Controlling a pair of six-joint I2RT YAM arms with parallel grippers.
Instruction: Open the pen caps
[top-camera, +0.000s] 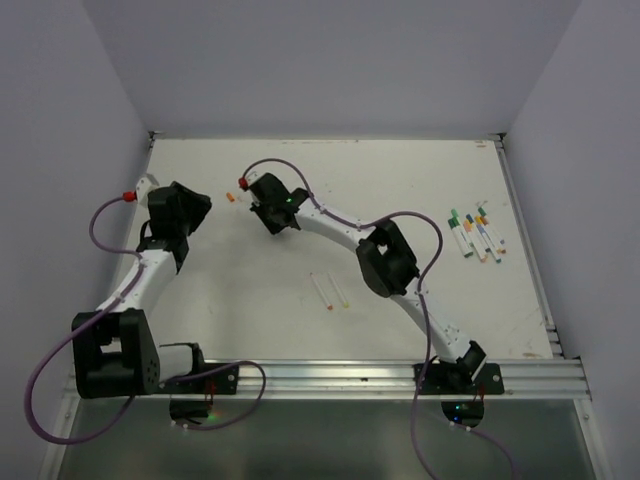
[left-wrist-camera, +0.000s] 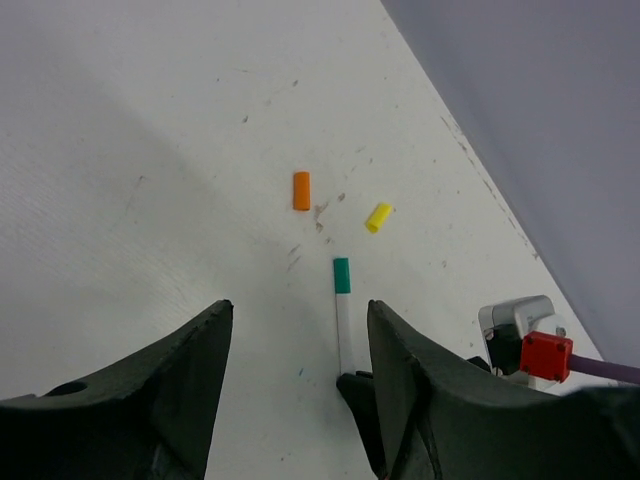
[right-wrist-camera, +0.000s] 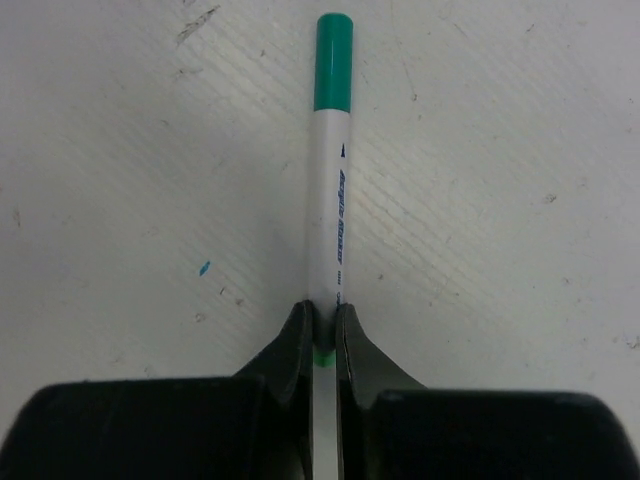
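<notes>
A white pen (right-wrist-camera: 330, 200) with a green pen cap (right-wrist-camera: 333, 60) on its far end lies on the table, and my right gripper (right-wrist-camera: 322, 320) is shut on its barrel near the other end. In the left wrist view the same pen (left-wrist-camera: 344, 335) and its green cap (left-wrist-camera: 342, 275) lie ahead, between the fingers of my left gripper (left-wrist-camera: 298, 330), which stands open and apart from the pen. Loose orange (left-wrist-camera: 301, 190) and yellow (left-wrist-camera: 377, 216) pen caps lie just beyond. From above, both grippers (top-camera: 185, 210) (top-camera: 272, 212) sit at the table's far left.
Several capped pens (top-camera: 475, 235) lie in a group at the right side. Two uncapped white pens (top-camera: 331, 291) lie mid-table. The left wall (top-camera: 70, 150) is close behind my left gripper. Purple cables (top-camera: 270, 163) loop off both arms.
</notes>
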